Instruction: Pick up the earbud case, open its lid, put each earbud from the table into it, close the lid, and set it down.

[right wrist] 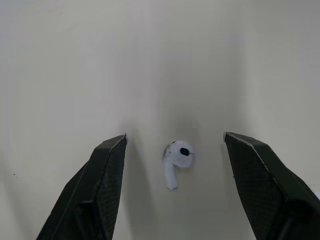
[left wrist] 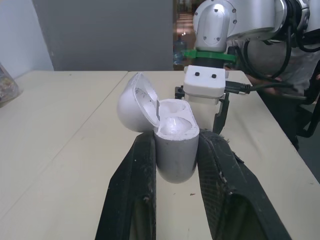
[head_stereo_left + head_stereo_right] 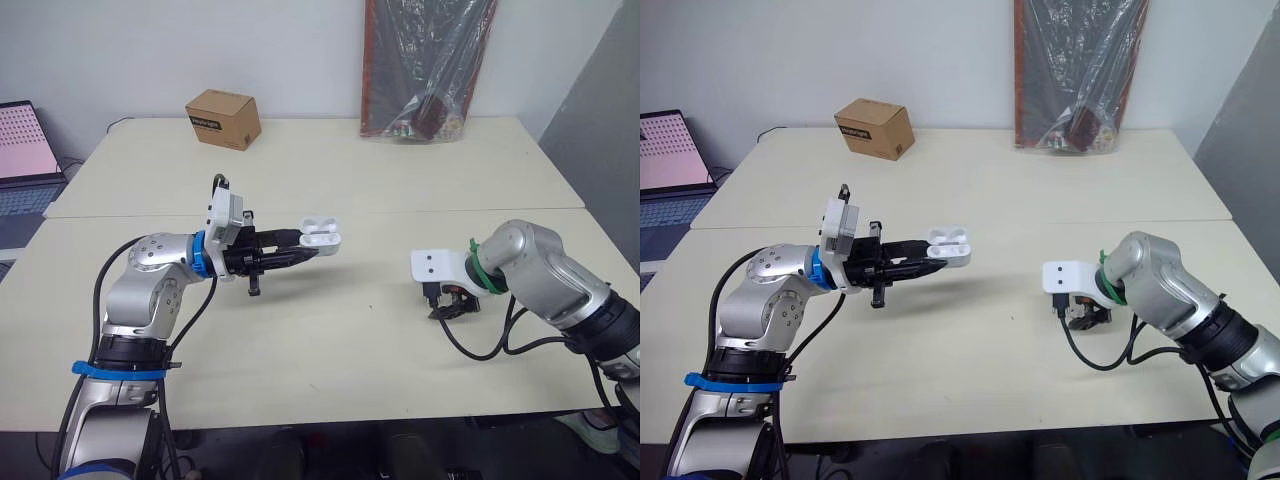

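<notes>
My left gripper [image 3: 312, 246] is shut on the white earbud case [image 2: 175, 155] and holds it in the air above the middle-left of the table. The case lid [image 2: 132, 102] is hinged open, and both wells look hollow. My right gripper [image 3: 455, 306] points straight down at the table on the right, fingers open. In the right wrist view a single white earbud [image 1: 176, 156] lies on the table between the open fingers [image 1: 107, 165], touching neither.
A cardboard box [image 3: 224, 118] stands at the back left of the table [image 3: 330, 380]. A plastic-wrapped dark board [image 3: 425, 65] leans on the wall at the back. A laptop [image 3: 25, 150] sits off the left edge.
</notes>
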Motion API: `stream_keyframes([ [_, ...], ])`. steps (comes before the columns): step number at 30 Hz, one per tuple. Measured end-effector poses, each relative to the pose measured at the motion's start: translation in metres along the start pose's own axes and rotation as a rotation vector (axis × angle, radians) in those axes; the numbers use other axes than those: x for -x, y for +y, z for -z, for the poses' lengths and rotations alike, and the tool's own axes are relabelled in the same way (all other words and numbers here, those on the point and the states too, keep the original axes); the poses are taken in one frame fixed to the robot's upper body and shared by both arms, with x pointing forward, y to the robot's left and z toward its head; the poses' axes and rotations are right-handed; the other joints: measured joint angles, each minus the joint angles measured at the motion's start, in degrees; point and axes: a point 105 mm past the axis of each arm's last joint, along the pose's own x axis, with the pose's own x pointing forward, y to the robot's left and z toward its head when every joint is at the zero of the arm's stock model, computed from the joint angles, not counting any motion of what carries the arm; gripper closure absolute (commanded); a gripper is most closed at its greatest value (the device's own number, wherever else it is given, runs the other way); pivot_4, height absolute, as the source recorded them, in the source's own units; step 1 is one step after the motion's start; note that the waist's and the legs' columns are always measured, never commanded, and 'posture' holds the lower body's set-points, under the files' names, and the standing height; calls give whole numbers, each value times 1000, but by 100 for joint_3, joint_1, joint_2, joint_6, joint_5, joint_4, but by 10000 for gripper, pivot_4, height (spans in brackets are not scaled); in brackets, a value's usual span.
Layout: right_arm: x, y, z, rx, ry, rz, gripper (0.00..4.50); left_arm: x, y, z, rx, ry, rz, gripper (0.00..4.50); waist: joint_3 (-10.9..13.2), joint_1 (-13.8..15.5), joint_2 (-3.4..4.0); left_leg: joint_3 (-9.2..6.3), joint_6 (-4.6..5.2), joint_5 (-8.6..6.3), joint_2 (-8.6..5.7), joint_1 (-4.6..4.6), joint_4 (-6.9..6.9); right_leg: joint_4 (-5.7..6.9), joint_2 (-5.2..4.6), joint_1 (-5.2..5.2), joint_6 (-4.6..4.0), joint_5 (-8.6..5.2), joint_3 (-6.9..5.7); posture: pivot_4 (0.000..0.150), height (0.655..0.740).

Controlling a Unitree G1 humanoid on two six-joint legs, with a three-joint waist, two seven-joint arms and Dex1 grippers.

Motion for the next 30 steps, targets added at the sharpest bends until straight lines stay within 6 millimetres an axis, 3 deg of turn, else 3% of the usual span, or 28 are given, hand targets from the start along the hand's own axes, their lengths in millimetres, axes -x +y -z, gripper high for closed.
stream_keyframes([
  [16,-11,-1,3,-59,176,-27,12892,-1,1,1,0,-6,-17,37142,0,-1,0,0,0,0,-3,1,2,23,-1,-8,-2,-1,1,1500,7400],
  [30,-15,2,0,-83,181,-41,12892,-2,1,1,4,-10,-18,37142,0,-2,0,0,0,0,-3,1,3,25,-1,-8,-2,-1,1,1500,7400],
])
